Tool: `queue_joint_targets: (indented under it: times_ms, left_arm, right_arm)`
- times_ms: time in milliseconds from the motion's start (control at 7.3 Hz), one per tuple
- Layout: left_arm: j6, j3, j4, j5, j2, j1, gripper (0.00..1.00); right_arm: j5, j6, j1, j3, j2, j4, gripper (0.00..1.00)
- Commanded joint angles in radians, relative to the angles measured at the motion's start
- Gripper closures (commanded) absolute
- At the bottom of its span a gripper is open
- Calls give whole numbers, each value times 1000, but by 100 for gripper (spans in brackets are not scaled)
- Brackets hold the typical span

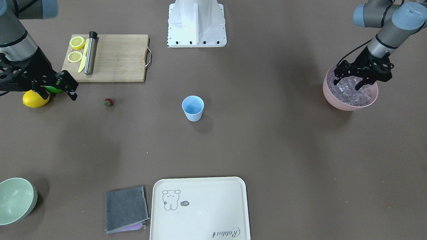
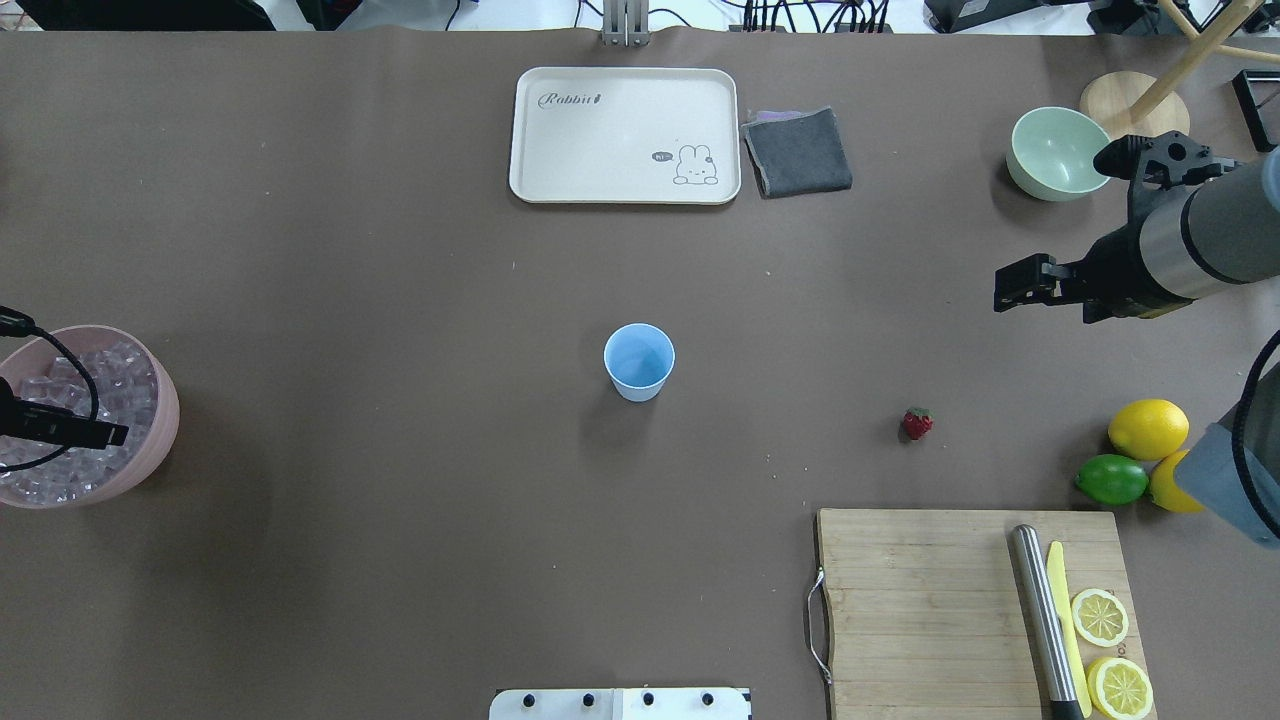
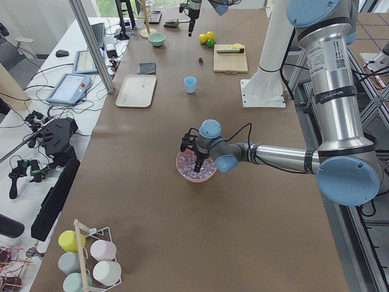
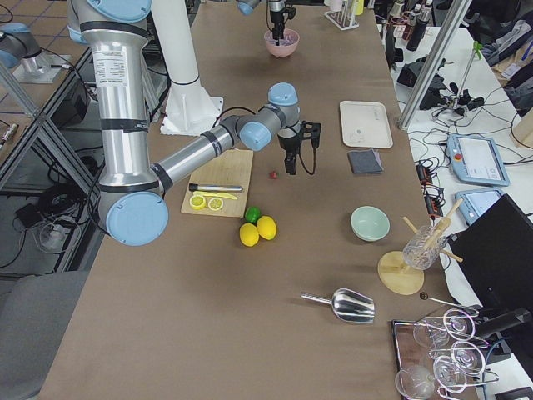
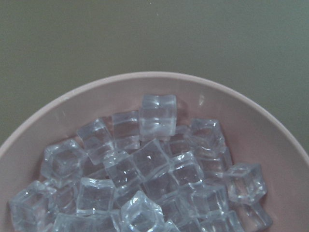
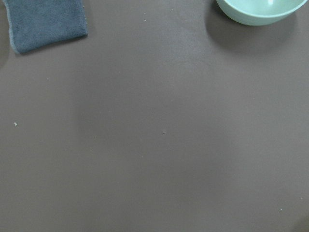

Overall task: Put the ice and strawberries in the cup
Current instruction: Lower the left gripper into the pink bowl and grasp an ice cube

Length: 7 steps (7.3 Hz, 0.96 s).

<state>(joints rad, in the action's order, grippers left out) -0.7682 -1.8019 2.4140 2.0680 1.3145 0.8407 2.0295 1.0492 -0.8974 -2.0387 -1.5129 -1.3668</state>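
Note:
The light blue cup (image 1: 192, 107) (image 2: 639, 360) stands upright in the middle of the table, and nothing shows inside it. The ice (image 1: 353, 91) (image 5: 145, 169) is heaped in a pink bowl (image 1: 347, 105) (image 2: 165, 420). My left gripper (image 1: 347, 85) hangs open over that heap, its fingertips right at the cubes. One small red strawberry (image 1: 108, 102) (image 2: 917, 423) lies on the table between the cup and the lemons. Beyond the strawberry on the side away from the cup, my right gripper (image 1: 56, 94) is open above the table and holds nothing.
A wooden cutting board (image 1: 116, 58) carries two lemon halves, a steel muddler and a yellow knife. Whole lemons (image 2: 1147, 428) and a lime (image 2: 1110, 480) sit near the right arm. A pale green bowl (image 1: 16, 200), a grey cloth (image 1: 126, 208) and a cream tray (image 1: 200, 206) line the far edge.

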Motion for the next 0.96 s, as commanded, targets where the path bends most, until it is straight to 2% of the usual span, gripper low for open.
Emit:
queue_joint_targets:
  times_ms: [0, 137, 411, 821]
  left_arm:
    - [4, -1, 1, 0, -1, -11, 19]
    - [4, -2, 1, 0, -1, -12, 27]
    - [6, -5, 1, 0, -1, -12, 53]
    - [6, -5, 1, 1, 2, -14, 68]
  right_arm:
    - [0, 0, 0, 0, -1, 0, 0]
    - [0, 0, 0, 0, -1, 0, 0]
    - [0, 0, 0, 2, 0, 0, 0]
    - [0, 0, 0, 2, 0, 0, 0]
